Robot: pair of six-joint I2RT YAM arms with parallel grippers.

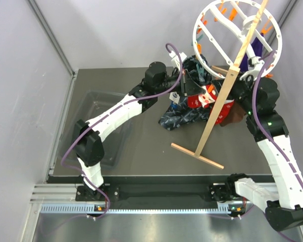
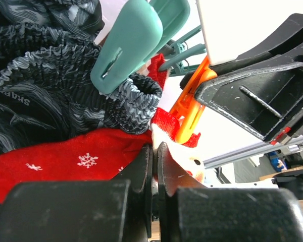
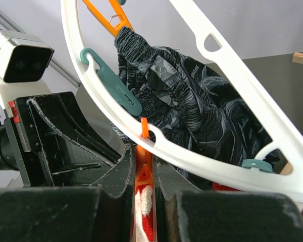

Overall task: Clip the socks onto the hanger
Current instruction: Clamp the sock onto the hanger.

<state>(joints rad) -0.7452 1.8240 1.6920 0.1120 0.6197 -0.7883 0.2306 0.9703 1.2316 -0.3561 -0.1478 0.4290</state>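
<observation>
The white ring hanger (image 1: 237,38) hangs on a slanted wooden pole (image 1: 227,85); its rim also crosses the right wrist view (image 3: 202,156). My left gripper (image 2: 155,151) is shut on the white trim of a red snowflake sock (image 2: 65,161), held up to an orange clip (image 2: 189,111). My right gripper (image 3: 145,174) is shut on that orange clip (image 3: 144,169), squeezing it, with the sock's red and white edge (image 3: 146,212) between the clip's halves. In the top view both grippers meet under the ring, left (image 1: 192,89) and right (image 1: 215,97). Another red sock (image 1: 223,115) and a brown sock (image 1: 240,115) lie below.
A dark-blue patterned cloth (image 1: 184,117) hangs from teal clips (image 2: 126,45) and drapes onto the table. The pole's wooden cross foot (image 1: 197,155) lies near the table's front edge. A clear plastic bin (image 1: 91,121) sits at the left. Grey walls close in on both sides.
</observation>
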